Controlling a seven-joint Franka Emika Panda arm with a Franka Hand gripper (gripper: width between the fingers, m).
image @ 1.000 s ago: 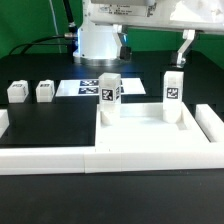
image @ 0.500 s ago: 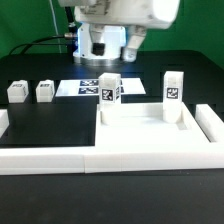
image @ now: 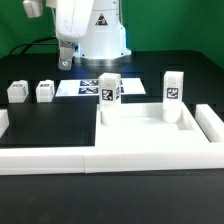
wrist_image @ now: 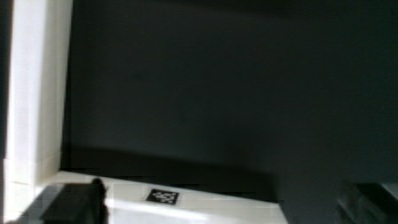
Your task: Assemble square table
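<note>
Presently, two legs (image: 109, 97) standing on rimmed square top (image: 140, 132); hand (wrist_image: 222, 200) spread wide, empty.

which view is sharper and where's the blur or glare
Exterior view: sharp and evenly lit, with crisp tags on the two standing legs; the white arm at the top is bright, almost washed out. Wrist view: dim and soft throughout; the small tag is smeared and unreadable, and the white strip glares against the dark surface.

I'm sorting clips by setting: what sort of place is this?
Probably a robotics lab bench: a robot arm behind a black table carrying the marker board and a white square table top with tagged legs.
</note>
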